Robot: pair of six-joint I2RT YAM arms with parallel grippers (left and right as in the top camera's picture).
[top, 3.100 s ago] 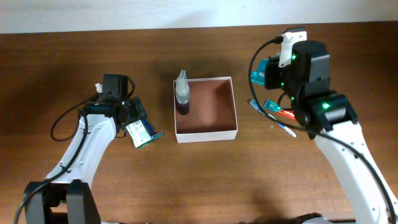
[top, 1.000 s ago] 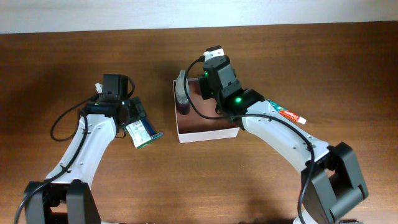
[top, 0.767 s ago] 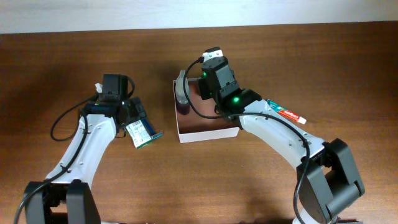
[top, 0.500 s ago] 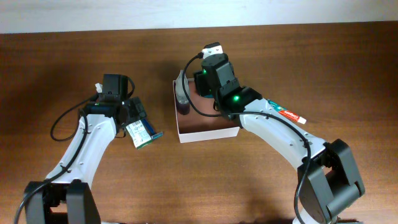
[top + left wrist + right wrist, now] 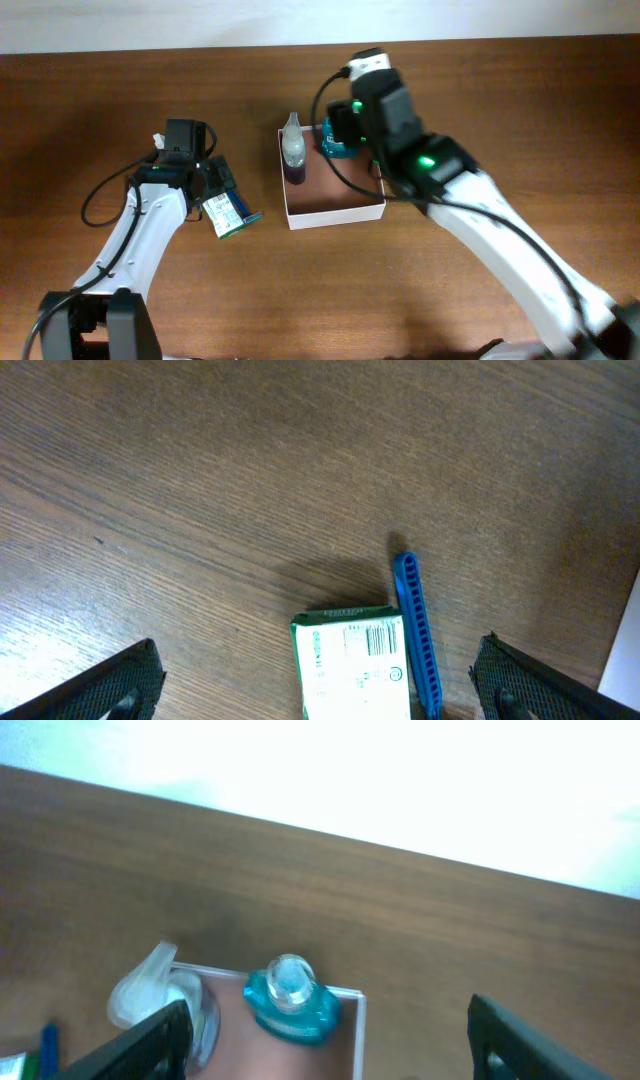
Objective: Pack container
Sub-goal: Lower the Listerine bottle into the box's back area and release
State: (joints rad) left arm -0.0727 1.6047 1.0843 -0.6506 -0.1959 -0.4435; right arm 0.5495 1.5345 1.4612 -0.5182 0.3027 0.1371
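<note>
mid-packing: teal bottle (image 5: pixel 290 998) upright at 12 o'clock inside container (image 5: pixel 335 214), centre of surface (image 5: pixel 480 80); right pincer (image 5: pixel 328 1045) agape, empty. next, likely: moving open right pincer to toothpaste at container's 3 o'clock.

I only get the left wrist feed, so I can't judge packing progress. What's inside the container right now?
Observer: Two things. A clear spray bottle stands inside the container, against the wall nearest the left arm.
Operator: And the second?
Observer: A teal mouthwash bottle stands upright by the back wall.
Operator: Is the right arm holding it?
Observer: No. The right gripper is open above it and not touching it.
</note>
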